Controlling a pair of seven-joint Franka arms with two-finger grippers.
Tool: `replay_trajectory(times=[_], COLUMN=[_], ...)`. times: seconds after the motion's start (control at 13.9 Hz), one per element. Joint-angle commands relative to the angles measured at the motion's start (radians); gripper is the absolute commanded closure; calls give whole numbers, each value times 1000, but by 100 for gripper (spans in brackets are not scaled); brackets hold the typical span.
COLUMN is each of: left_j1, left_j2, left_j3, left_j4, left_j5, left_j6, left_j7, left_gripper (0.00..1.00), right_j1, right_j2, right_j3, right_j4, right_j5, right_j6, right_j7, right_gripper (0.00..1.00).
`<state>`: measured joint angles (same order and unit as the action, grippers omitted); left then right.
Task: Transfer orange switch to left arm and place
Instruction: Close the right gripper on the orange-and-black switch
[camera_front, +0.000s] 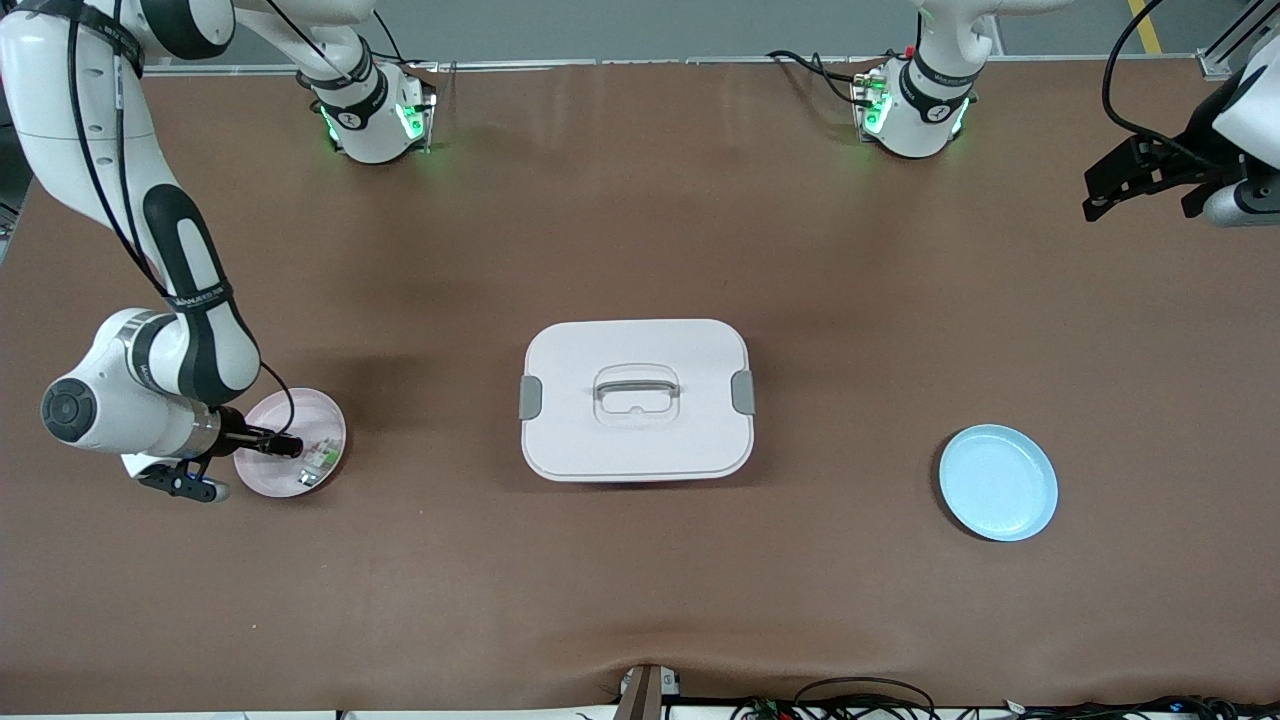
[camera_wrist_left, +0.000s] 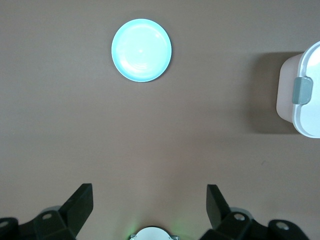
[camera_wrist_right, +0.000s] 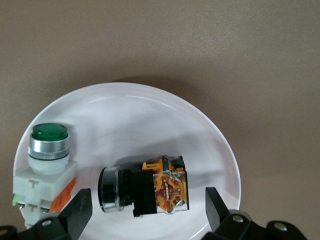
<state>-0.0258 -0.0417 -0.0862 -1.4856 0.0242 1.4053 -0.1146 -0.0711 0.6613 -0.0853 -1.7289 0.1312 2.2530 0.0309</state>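
Note:
The orange switch (camera_wrist_right: 145, 187) lies on its side in the pale pink plate (camera_wrist_right: 150, 95), with its black and metal cap toward the green-and-white part. My right gripper (camera_wrist_right: 148, 196) is open just above the plate, with the switch between its two fingers and neither finger touching it. In the front view the right gripper (camera_front: 285, 445) is over that plate (camera_front: 290, 412) at the right arm's end of the table and hides the switch. My left gripper (camera_front: 1140, 180) is open and empty, raised over bare table at the left arm's end, where it waits (camera_wrist_left: 148, 189).
The white box (camera_front: 636, 398) stands shut at the table's middle; one end shows in the left wrist view (camera_wrist_left: 305, 95). A light blue plate (camera_front: 998, 482) lies empty toward the left arm's end (camera_wrist_left: 141, 50). A green-and-white part (camera_wrist_right: 47, 160) sits in the pink plate beside the switch.

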Motion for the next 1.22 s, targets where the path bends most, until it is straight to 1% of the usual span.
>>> replay_trajectory(times=[0.0,1.15], left_j1=[1,0], left_j2=[3,13], left_j3=[0,-1], left_j4=[14,18], left_j5=[8,3], left_j6=[-19,-16], left_j7=[23,13], left_gripper=[0,0], right_j1=[-12,-12], right_j2=[15,24], right_j3=[10,10], right_j4=[23,8], right_j5=[7,7], right_j6=[-3,43], right_j7=[-3,-22], right_gripper=[0,0])
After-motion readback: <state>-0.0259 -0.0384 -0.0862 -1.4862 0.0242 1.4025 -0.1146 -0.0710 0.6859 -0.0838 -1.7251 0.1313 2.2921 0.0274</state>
